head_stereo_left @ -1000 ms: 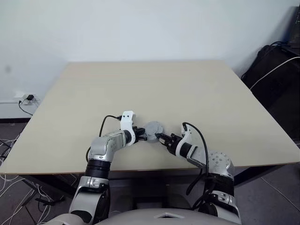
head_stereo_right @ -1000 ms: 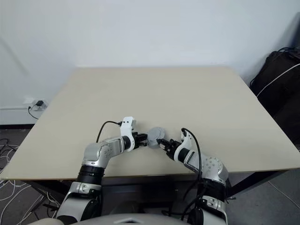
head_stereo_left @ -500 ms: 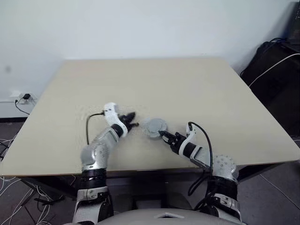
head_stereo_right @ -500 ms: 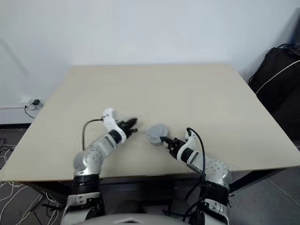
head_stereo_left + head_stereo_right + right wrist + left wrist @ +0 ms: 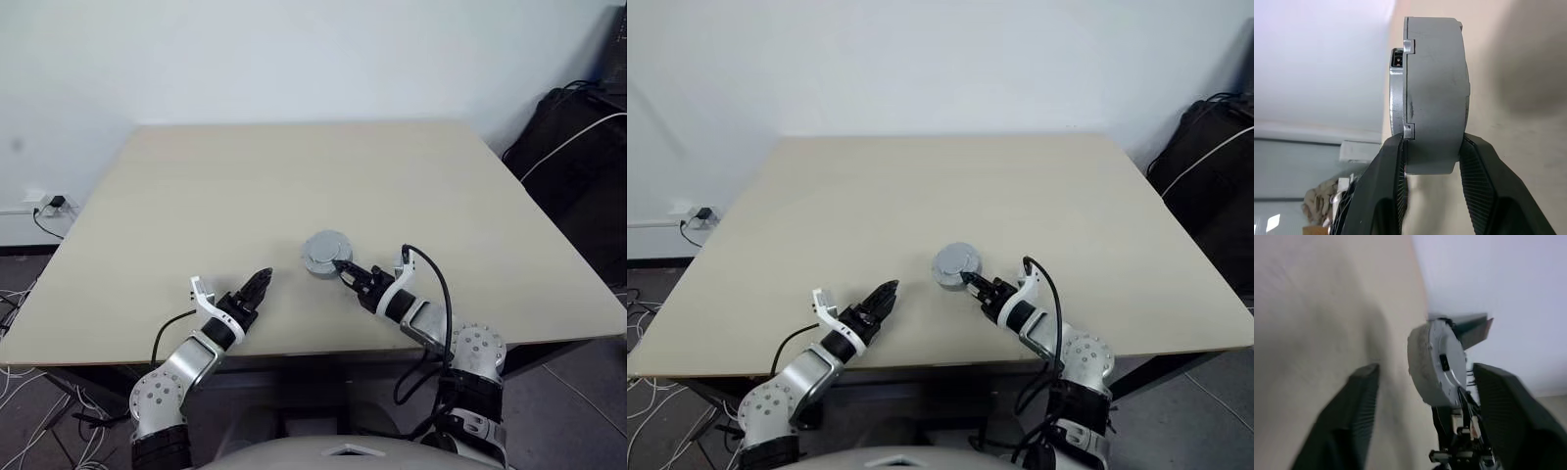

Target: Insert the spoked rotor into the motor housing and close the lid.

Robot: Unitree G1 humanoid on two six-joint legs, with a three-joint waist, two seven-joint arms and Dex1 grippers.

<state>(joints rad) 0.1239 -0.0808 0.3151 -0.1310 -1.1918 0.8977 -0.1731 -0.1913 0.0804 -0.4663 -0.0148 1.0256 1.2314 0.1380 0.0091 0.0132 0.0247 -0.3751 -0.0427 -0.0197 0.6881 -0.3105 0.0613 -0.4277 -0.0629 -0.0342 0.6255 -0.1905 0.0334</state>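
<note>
1. While the right pincer [image 5: 341,266] clamps the closed grey motor case [image 5: 324,252] by its edge, the case is lifted off the desk [image 5: 294,176], lid [image 5: 1398,93] seated on top.
2. Well apart to the left, the left pincer [image 5: 258,284] hangs near the desk's front edge, fingers [image 5: 1354,421] spread, grasping nothing.
3. Whether the rotor is inside cannot be seen.

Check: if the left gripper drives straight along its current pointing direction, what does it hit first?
Probably the grey motor assembly that the right gripper holds: it sits between the open left gripper fingers in the left wrist view. Depth unclear; bare table lies between.
</note>
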